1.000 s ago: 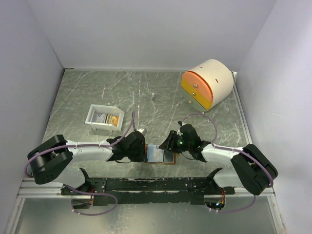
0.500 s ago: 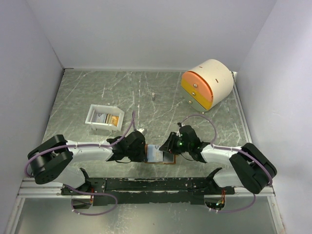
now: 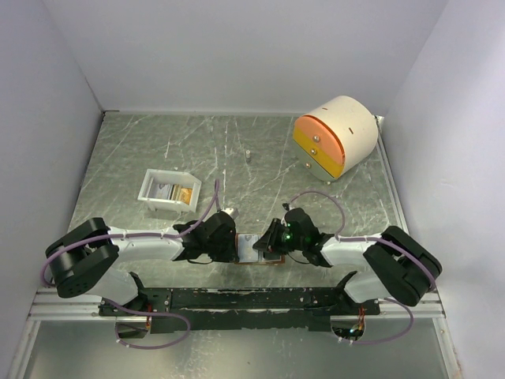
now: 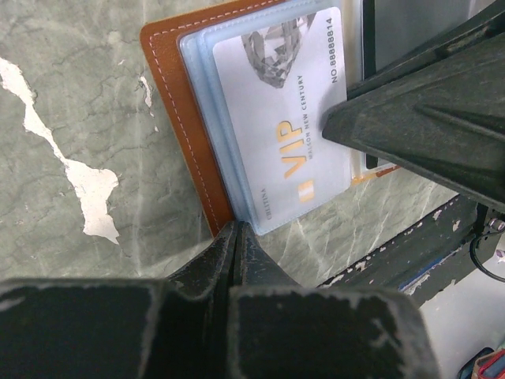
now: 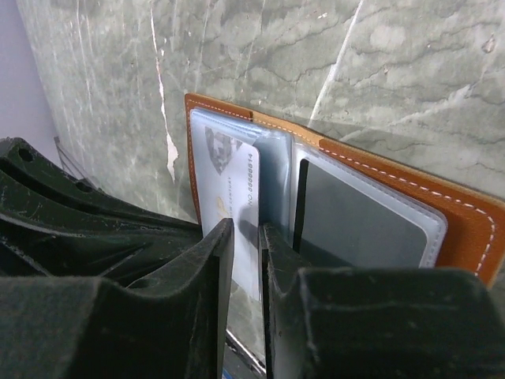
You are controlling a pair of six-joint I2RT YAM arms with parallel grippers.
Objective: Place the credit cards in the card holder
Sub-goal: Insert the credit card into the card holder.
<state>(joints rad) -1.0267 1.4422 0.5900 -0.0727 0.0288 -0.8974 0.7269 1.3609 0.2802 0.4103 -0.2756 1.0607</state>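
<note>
- Card holder (image 4: 177, 118) lies open on desk, lower centre of top view, btw both arms.
- Left end effector (image 4: 237, 230) fully shut, empty, tips at holder's edge.
- Right end effector (image 5: 246, 233) nearly closed over silver card (image 4: 276, 118); grip unclear.
- Risk: pinch snags pocket film, dragging holder.

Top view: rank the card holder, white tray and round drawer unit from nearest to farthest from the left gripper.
1. card holder, at the left gripper's tips.
2. white tray, back left.
3. round drawer unit, far back right.
</note>
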